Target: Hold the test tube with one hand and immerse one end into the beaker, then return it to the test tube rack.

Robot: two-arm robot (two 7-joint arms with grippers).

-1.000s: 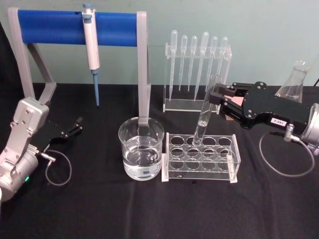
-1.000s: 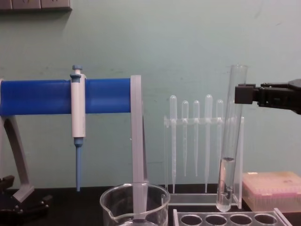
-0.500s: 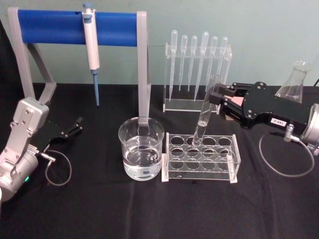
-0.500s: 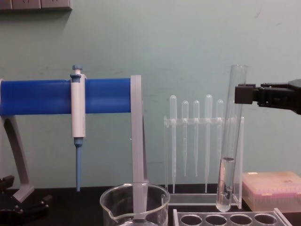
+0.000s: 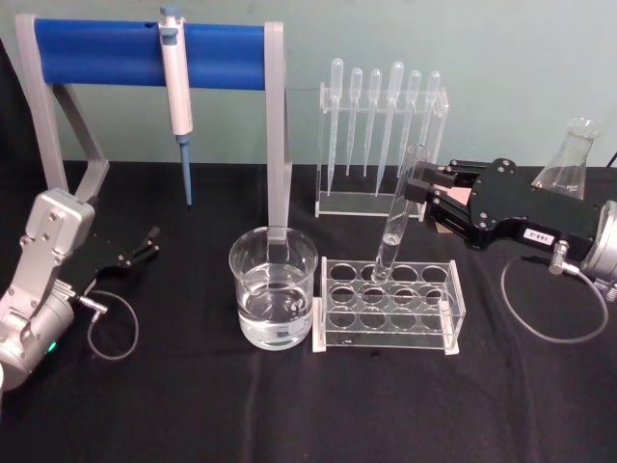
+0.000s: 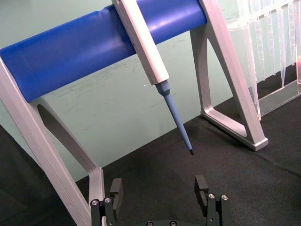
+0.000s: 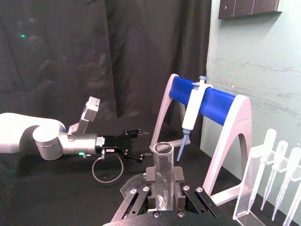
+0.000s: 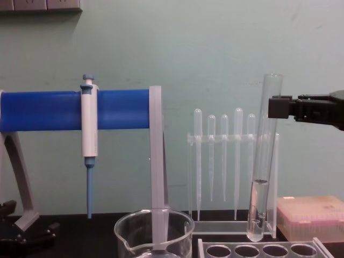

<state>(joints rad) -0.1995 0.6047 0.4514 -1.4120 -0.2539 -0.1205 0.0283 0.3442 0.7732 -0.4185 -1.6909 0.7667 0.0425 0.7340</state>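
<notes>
- Left gripper [image 5: 145,246]: low at the left side of the counter [image 5: 193,405], fingers spread wide, holding nothing.
- Beaker [image 5: 273,289]: part-filled with clear liquid, standing just left of the rack [image 5: 388,307].
- Test tube [image 5: 398,222]: slightly tilted, rounded bottom just above the rack's rear row.
- Right gripper [image 5: 416,193]: reaching in from the right, fingers clamped on the tube near its rim.

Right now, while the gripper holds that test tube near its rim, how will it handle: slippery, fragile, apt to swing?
Probably fragile: the test tube looks like thin glass. Likely slippery, since the right gripper pinches its smooth wall near the rim. The liquid at its bottom may steady it over the rack. Left gripper: parked, far left.
</notes>
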